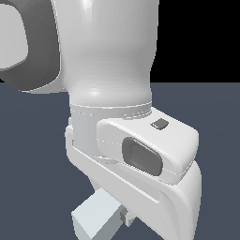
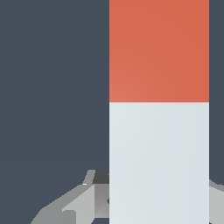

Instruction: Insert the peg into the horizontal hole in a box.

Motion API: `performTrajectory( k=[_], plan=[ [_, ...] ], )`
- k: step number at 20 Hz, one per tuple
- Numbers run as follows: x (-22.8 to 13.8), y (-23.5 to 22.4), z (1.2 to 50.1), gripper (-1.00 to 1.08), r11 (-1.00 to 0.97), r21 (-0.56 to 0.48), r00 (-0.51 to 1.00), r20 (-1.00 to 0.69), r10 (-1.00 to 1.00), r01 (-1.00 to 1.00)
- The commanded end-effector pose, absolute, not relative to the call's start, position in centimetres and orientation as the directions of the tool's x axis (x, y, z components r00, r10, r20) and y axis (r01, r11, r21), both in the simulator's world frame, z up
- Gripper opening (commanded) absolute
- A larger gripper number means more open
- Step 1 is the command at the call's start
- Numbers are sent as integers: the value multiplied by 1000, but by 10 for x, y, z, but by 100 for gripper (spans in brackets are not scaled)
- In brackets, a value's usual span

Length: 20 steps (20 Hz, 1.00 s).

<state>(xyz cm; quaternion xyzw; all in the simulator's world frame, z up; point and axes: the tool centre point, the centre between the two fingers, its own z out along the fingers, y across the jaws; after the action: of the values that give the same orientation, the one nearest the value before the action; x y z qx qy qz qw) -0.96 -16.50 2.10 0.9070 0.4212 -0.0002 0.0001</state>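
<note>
Peg [image 2: 159, 109] clamped in the gripper [image 2: 159, 188], between grey fingers [image 2: 97, 194] that sit flush against both long sides. Seen from the wrist as a wide flat bar running straight out from the gripper: pale grey-white half nearest the gripper, red-orange half beyond it, a sharp straight seam between the two colours. Runs out of the wrist view at both ends, so neither tip shows there. Dark blue-grey floor [image 2: 52, 87] to either side of the bar; height above that floor not readable from the wrist.

From the exterior view, mostly arm [image 1: 112, 56]: broad white links crowding the picture, with a grey-rimmed joint [image 1: 28, 51] at the upper corner on the exterior view's left. Below those, the white hand housing [image 1: 180, 140] above the gripper, tilted, bearing a dark grey oval panel [image 1: 142, 154] and a small dark square [image 1: 160, 124]. Under the housing, what looks like the peg's pale end [image 1: 93, 219], a square-sectioned block poking out toward the exterior view's left and cut by the picture's lower edge. Just beside it, a small grey piece [image 1: 125, 216], possibly a finger, too little shown to be sure. Red-orange half hidden in this view. Same dark floor behind the gripper, with a black backdrop [image 1: 197, 42] above.
</note>
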Motion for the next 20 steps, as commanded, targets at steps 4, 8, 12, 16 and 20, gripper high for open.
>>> performTrajectory(
  k=[4, 8, 12, 16, 20],
  plan=[
    [-9, -165, 21, -100, -644, 0, 644, 0, 765, 765],
    [-3, -158, 22, -100, -619, 0, 619, 0, 785, 785],
    [10, -141, 26, -100, -556, 0, 556, -1, 831, 831],
    [29, -110, 32, -100, -446, 1, 446, -1, 895, 895],
    [48, -68, 39, -100, -294, 1, 294, -1, 956, 956]
  ],
)
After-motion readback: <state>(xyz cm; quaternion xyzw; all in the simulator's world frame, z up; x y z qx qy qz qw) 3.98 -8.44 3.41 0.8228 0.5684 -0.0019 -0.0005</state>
